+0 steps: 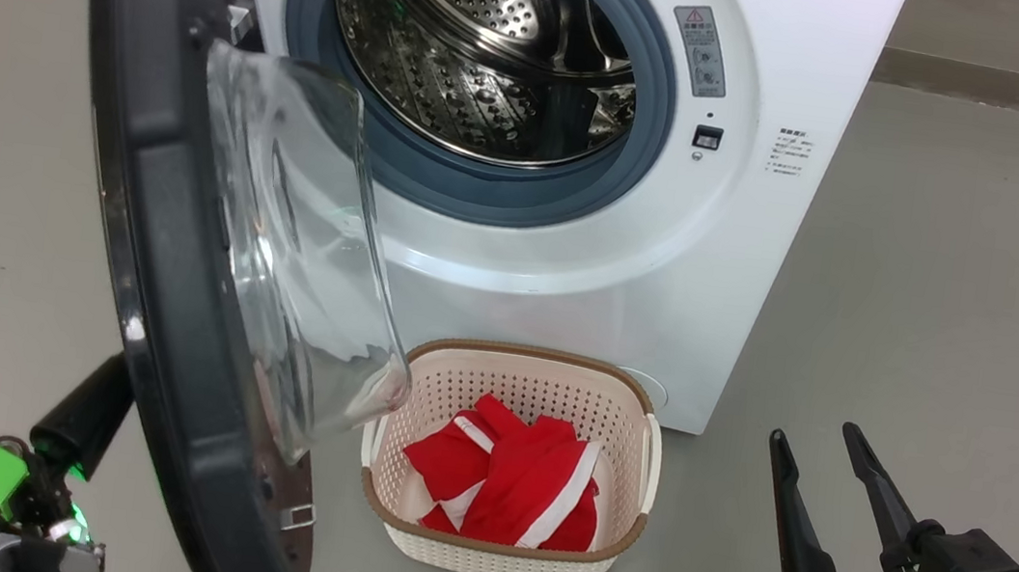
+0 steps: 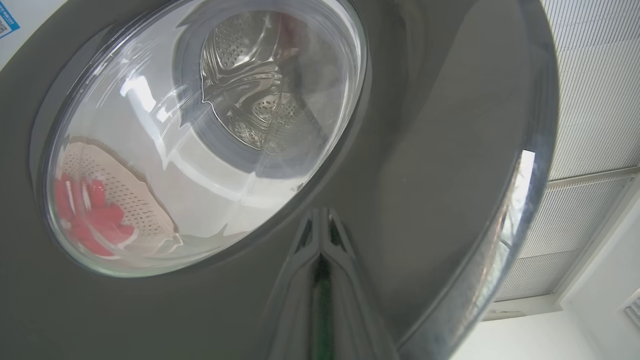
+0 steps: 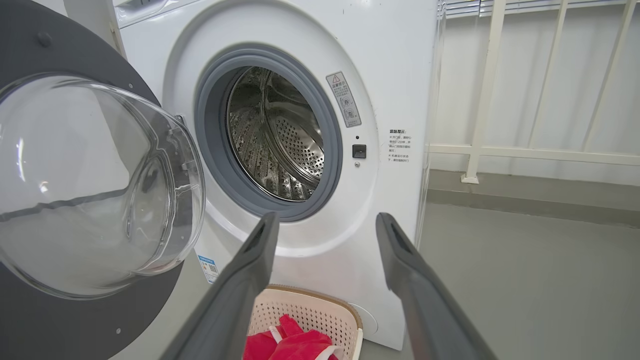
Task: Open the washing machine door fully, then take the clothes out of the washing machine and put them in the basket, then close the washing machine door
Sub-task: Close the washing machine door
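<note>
Grey floor [image 1: 951,331] lies all round the white washer [image 1: 746,257] at the top of the frame. Its door [image 1: 153,184] stands open on the left. At bottom centre, just in front of the washer, the basket [image 1: 496,556] holds the red clothes [image 1: 513,491]. The left end effector [image 1: 91,410], lower left, has its fingers pinched together on nothing, tips at the door's glossy outer face. The right end effector [image 1: 814,435], lower right, is spread wide, empty, above the floor.

The glossy black rim of the round washing machine door [image 1: 167,302] hides the fingertips of my left pincer [image 1: 91,405]; its glass bowl veils one corner of the cream perforated basket [image 1: 546,388]. On the white washing machine [image 1: 822,33], the grey label [image 1: 701,52] carries print too small to read.
</note>
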